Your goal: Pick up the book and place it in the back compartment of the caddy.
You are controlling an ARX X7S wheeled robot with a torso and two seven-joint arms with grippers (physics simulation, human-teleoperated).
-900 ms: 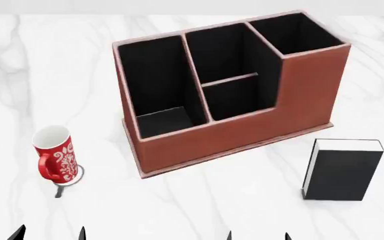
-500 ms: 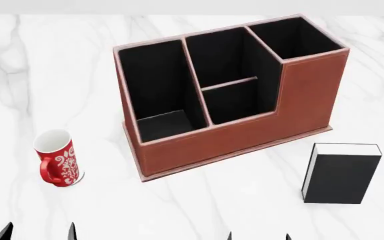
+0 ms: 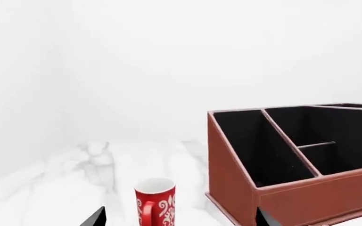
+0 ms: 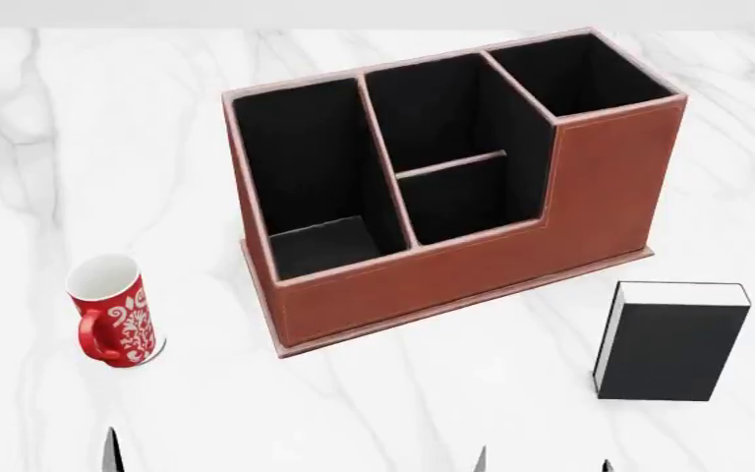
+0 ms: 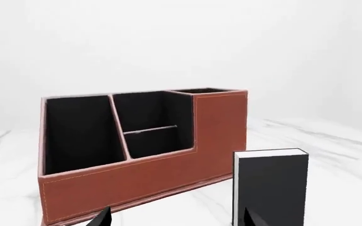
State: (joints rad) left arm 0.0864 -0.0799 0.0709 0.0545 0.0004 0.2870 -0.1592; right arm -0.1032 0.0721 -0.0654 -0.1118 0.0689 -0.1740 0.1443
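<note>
My right tool (image 4: 542, 460) and left tool (image 4: 39, 447) hang spread wide, holding nothing, at the worktop's (image 4: 483, 374) near edge. The book (image 4: 672, 340) stands upright, apart from the caddy (image 4: 456, 177), bare marble between. Only my left wrist view sees the mug (image 3: 155, 203) from the side.

worktop (image 4: 36, 147): white marble, grey veins | wall (image 3: 168, 56): plain white, fills upper frame | light: even, soft

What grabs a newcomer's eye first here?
The big reddish-brown caddy dominates mid-table, its black-lined pockets all empty. The black book stands upright, apart from it, off its tall end on the robot's right. A red-and-white mug stands alone on the left; both hands sit low at the frame edge, open.
</note>
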